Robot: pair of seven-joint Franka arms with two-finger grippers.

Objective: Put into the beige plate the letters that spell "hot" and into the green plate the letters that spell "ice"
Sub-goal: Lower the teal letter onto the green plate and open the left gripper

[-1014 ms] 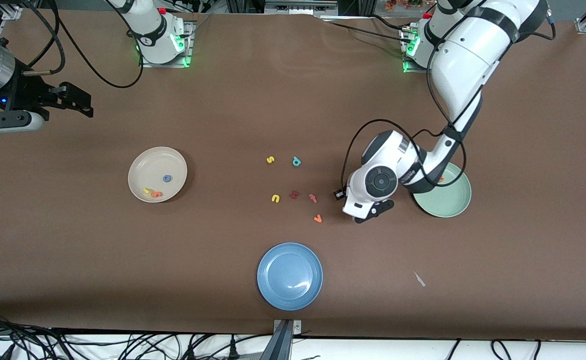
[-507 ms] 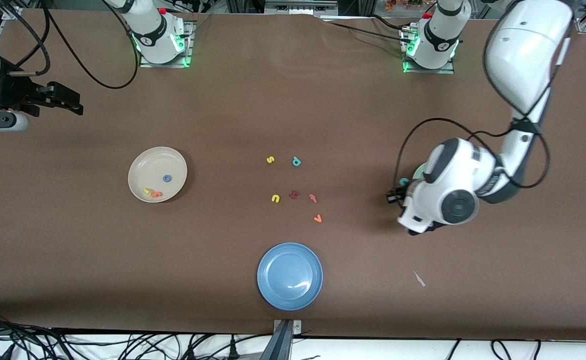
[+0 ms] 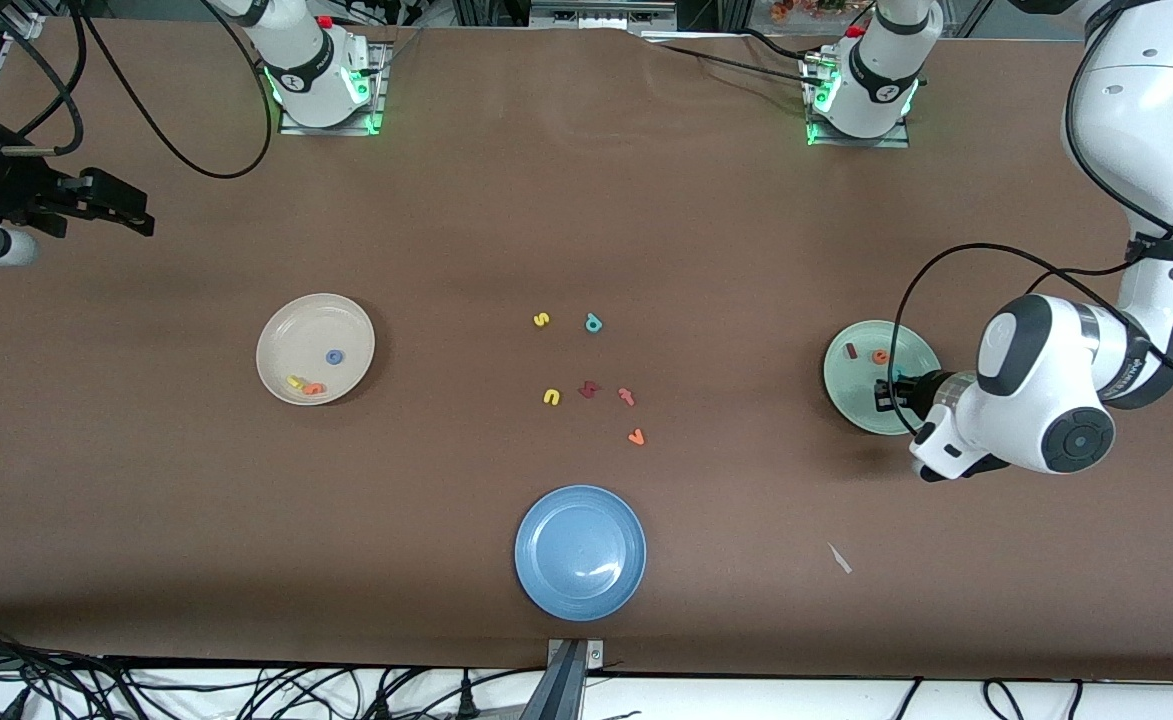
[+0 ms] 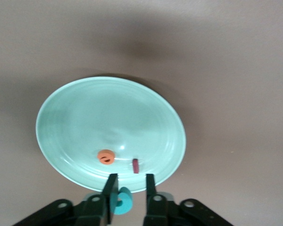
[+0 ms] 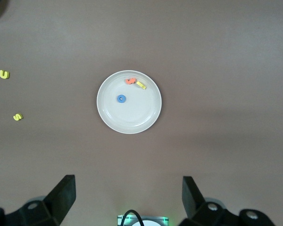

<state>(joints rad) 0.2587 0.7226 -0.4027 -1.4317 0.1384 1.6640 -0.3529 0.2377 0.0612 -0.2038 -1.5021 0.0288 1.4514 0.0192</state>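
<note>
Nearest the front camera on the brown desk (image 3: 446, 520) you have the blue plate (image 3: 580, 552), with a small pale scrap (image 3: 839, 558) lying toward the left arm's end.

A little farther in, at mid-desk, you see the loose letters: an orange v (image 3: 635, 436), then a yellow u (image 3: 551, 397), a dark red letter (image 3: 589, 389) and a pinkish-red t (image 3: 627, 396) in a row, and farther still a yellow s (image 3: 541, 320) beside a teal p (image 3: 593, 322).

Toward the left arm's end sits the green plate (image 3: 851, 400). Your left pincer (image 4: 128, 181) hangs over the plate's edge nearest its own arm, pinching the teal c (image 4: 122, 201) between its fingers (image 4: 111, 188). In the plate lie the orange e (image 4: 106, 157) and the dark red i (image 4: 136, 165), just beside each other.

Toward the right arm's end sits the beige plate (image 3: 281, 340), holding the blue o (image 3: 333, 356) near its middle and the yellow h (image 3: 295, 381) touching the orange t (image 3: 314, 388) near the rim closest to the front camera.

Farthest off, your right arm waits at its own end of the desk, well apart from the beige plate, with the right pincer (image 5: 128, 193) spread wide and holding nothing.
</note>
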